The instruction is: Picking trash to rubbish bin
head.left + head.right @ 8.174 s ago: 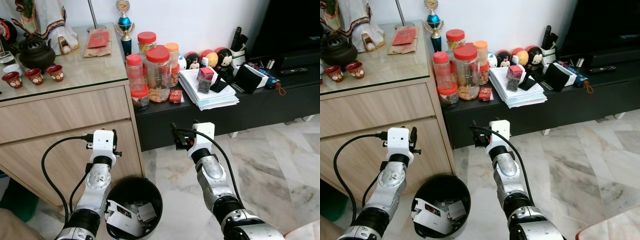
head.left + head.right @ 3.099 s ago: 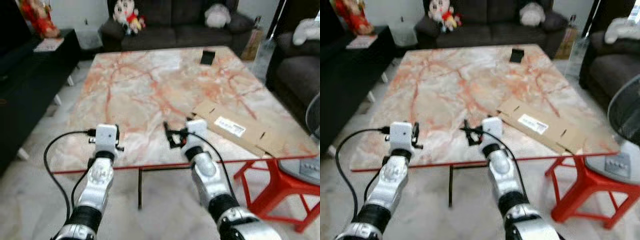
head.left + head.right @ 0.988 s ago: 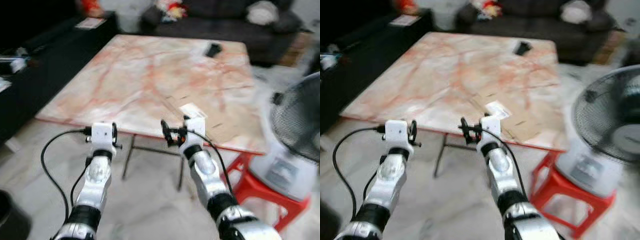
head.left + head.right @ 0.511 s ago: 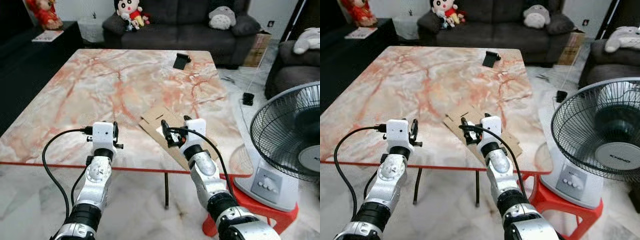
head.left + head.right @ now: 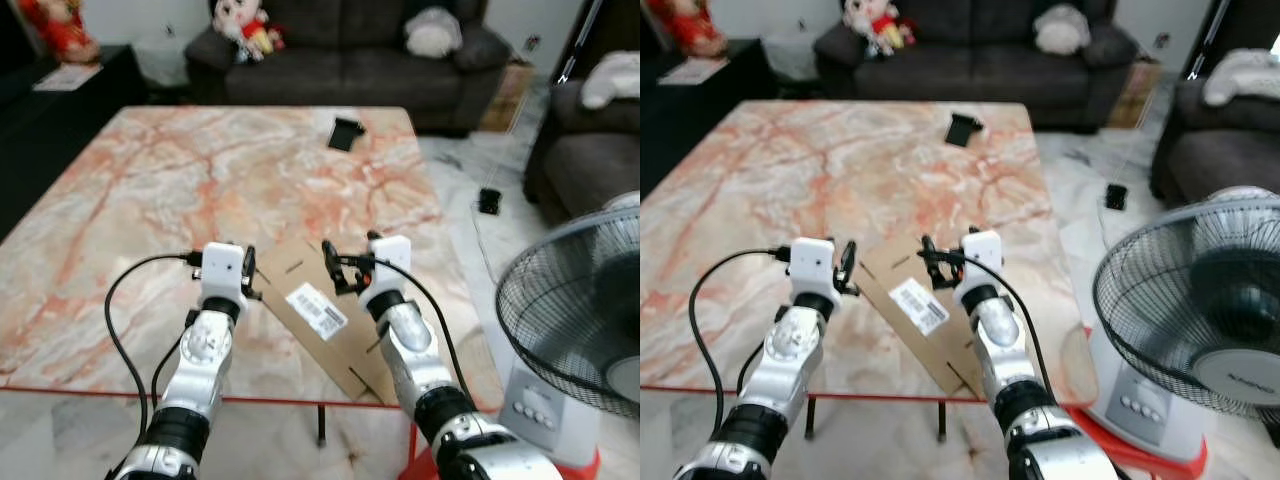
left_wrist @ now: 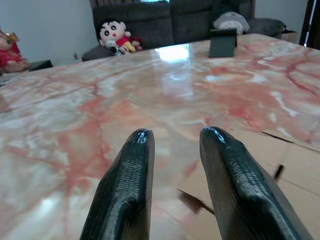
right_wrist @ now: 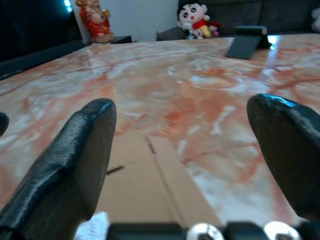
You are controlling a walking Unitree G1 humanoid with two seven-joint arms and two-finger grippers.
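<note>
A flattened brown cardboard box (image 5: 340,335) with a white label (image 5: 316,308) lies on the marble table (image 5: 150,200), near its front right corner. My right gripper (image 5: 336,270) hovers just above the cardboard's near part, fingers wide open with nothing between them; its wrist view (image 7: 185,107) looks low across the cardboard (image 7: 150,185). My left gripper (image 5: 250,272) hangs over the table at the cardboard's left edge. Its fingers (image 6: 140,150) stand a little apart and empty, with the cardboard's edge (image 6: 260,170) beside them.
A small black object (image 5: 347,132) stands on the table's far side. A standing fan (image 5: 575,320) sits on a red stool at the right, close to the table corner. Dark sofas (image 5: 330,50) line the back and right, with soft toys on them.
The camera has moved closer to the table. Both grippers now hang over the tabletop beside the cardboard instead of at the table's front edge.
</note>
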